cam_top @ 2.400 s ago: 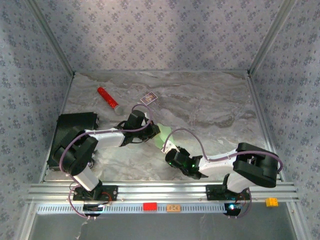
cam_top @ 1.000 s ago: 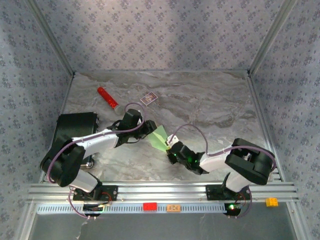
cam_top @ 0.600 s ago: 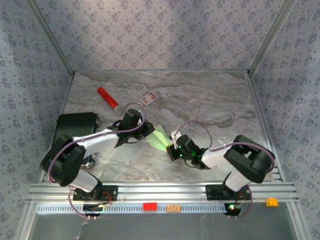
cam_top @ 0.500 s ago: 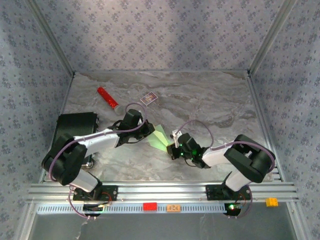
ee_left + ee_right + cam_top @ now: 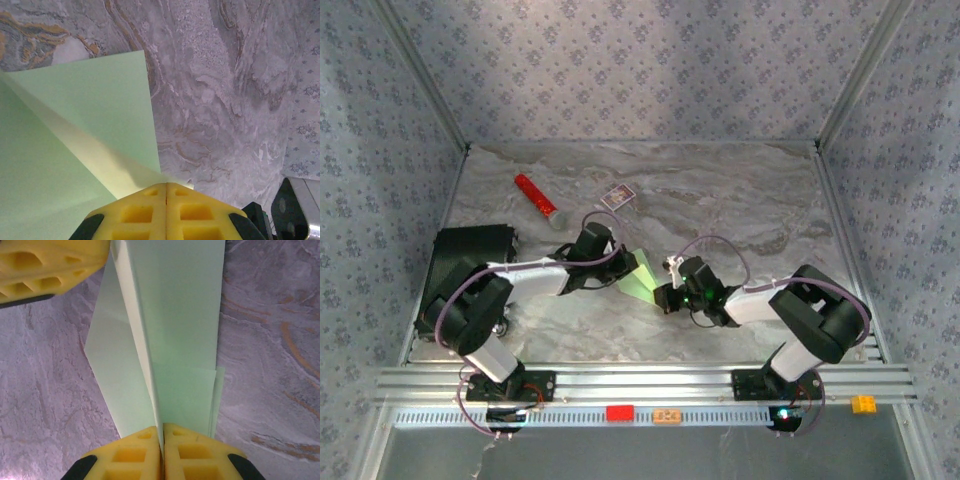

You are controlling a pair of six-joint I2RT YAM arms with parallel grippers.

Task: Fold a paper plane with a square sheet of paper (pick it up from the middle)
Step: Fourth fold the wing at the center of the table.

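Marble table (image 5: 740, 200); right gripper (image 5: 161, 432) tight on paper plane (image 5: 640, 277); red cylinder (image 5: 534, 195) beyond

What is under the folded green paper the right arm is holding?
Grey marbled tabletop shows all round the folded green paper, which the right fingers pinch at one end. The patch directly beneath is covered by the paper itself.

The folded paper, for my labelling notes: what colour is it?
The paper is plain pale green; right wrist view shows it best.
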